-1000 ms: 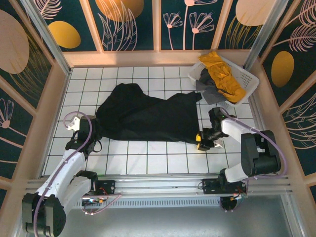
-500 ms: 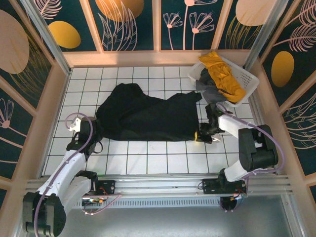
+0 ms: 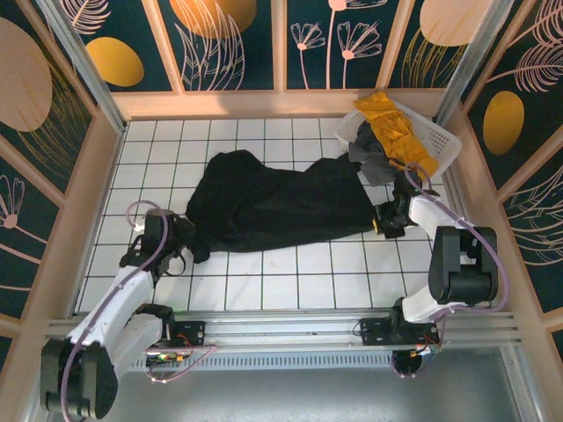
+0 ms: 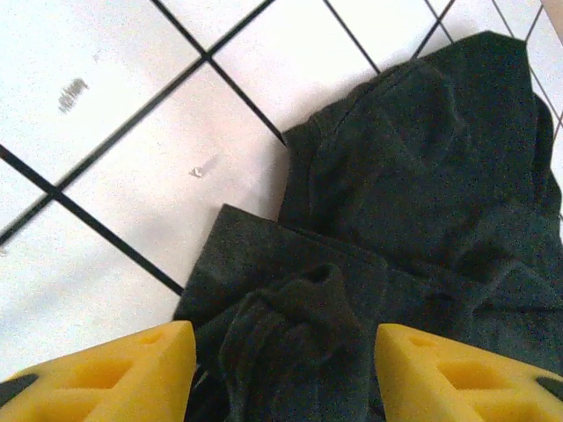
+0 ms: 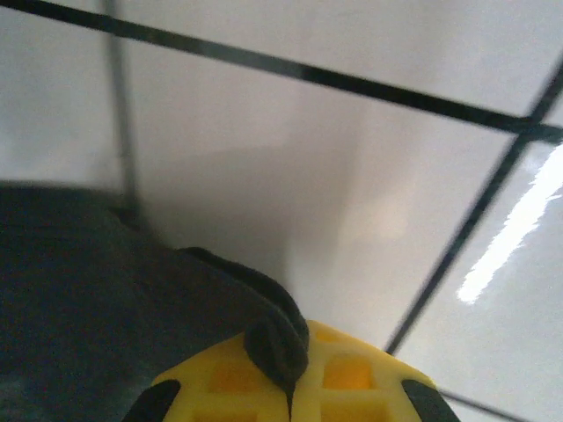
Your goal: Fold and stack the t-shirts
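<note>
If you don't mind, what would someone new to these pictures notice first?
A big black shirt lies crumpled across the middle of the white tiled floor. The right hand is shut on its right edge, and the open left hand sits over its left end. At the far right corner, a white basket holds a yellow shirt.

I count 2 arms. The left arm [image 3: 114,299] and the right arm [image 3: 433,214] both wear pale grey-white shells, broken up by chunky black joint housings [image 3: 462,272]. A thin lilac cable [image 3: 145,204] trails along each. Black base blocks [image 3: 180,334] are bolted to a silver slotted rail [image 3: 290,338]. The left gripper [image 4: 281,374] and the right gripper [image 5: 290,391] have bright yellow moulded fingertips with hollow cut-outs.
</note>
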